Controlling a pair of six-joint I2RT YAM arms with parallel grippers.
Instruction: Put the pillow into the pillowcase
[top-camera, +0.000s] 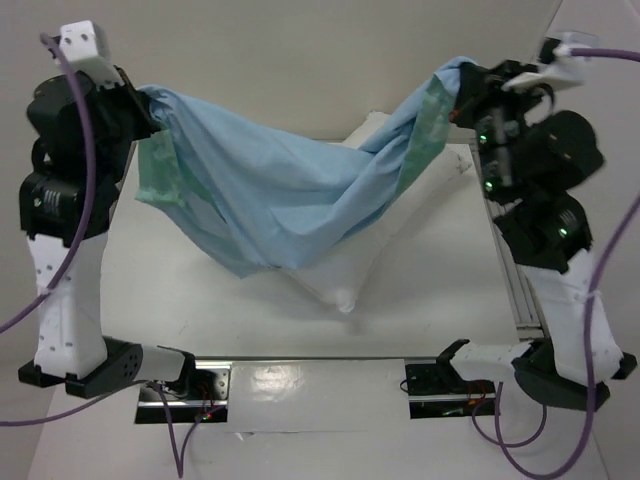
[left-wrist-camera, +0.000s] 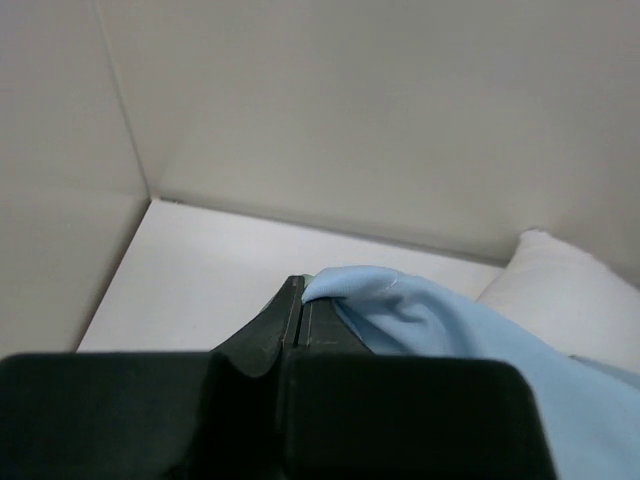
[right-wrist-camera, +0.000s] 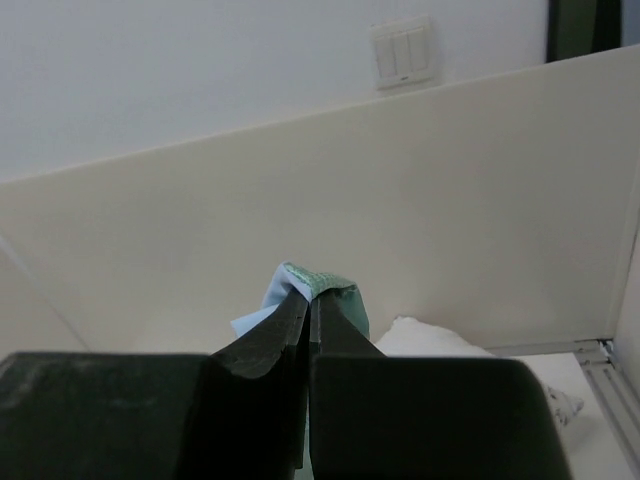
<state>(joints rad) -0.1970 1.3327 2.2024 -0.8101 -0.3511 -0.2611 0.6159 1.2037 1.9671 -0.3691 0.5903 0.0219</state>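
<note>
The pillow (top-camera: 338, 285) lies on the table (top-camera: 200, 320), under the sagging pillowcase (top-camera: 290, 190) and nearer the right arm. The pillowcase's long axis runs left-right, its ends clenched by the left gripper (top-camera: 150, 115) and right gripper (top-camera: 462, 100), both raised.

Lit softly and evenly from above in the overhead view, with a faint grey shadow on the worktop (top-camera: 190, 300) under the hanging pillowcase (top-camera: 290, 190) and white glare off the metal strip (top-camera: 320, 378) at 6 o'clock. Dimmer and flatter at both wrists, brightest toward 12 o'clock on the right. Blurred to near-black at 6 o'clock across the bodies of the left end effector (left-wrist-camera: 301, 290) and right end effector (right-wrist-camera: 311, 298).
</note>
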